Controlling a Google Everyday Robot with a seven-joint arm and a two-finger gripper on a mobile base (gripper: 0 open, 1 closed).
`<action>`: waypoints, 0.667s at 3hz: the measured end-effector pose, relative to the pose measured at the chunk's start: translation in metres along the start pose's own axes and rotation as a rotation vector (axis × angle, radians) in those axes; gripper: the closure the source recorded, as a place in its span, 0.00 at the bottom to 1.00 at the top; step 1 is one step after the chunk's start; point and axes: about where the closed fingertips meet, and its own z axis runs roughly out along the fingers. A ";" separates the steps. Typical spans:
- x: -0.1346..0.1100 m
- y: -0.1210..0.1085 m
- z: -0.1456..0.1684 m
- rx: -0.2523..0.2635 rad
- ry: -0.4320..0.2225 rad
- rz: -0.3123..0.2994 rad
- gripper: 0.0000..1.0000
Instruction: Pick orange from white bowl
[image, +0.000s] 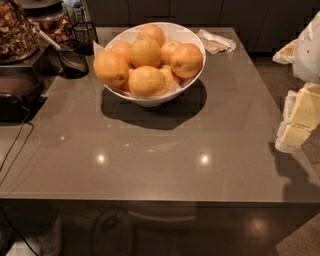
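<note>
Task not started. The orange (186, 60) lies at right in the white bowl (150, 100) on the counter (150, 165). The tool (298, 120) hangs off the counter's right edge, well apart; its fingers are wide open. Reach, grasp and lift remain.

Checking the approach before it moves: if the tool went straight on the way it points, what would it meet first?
The tool, at the right edge, seems to point down-left, so probably the table near that side, well short of the bowl. Depth is unclear.

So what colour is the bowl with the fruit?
The bowl is glossy white, clear in the camera view. The gripper is at the right edge, away from it.
</note>
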 end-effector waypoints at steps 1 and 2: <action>0.000 0.000 0.000 0.000 0.000 0.000 0.00; 0.000 -0.004 -0.001 -0.005 0.003 0.009 0.00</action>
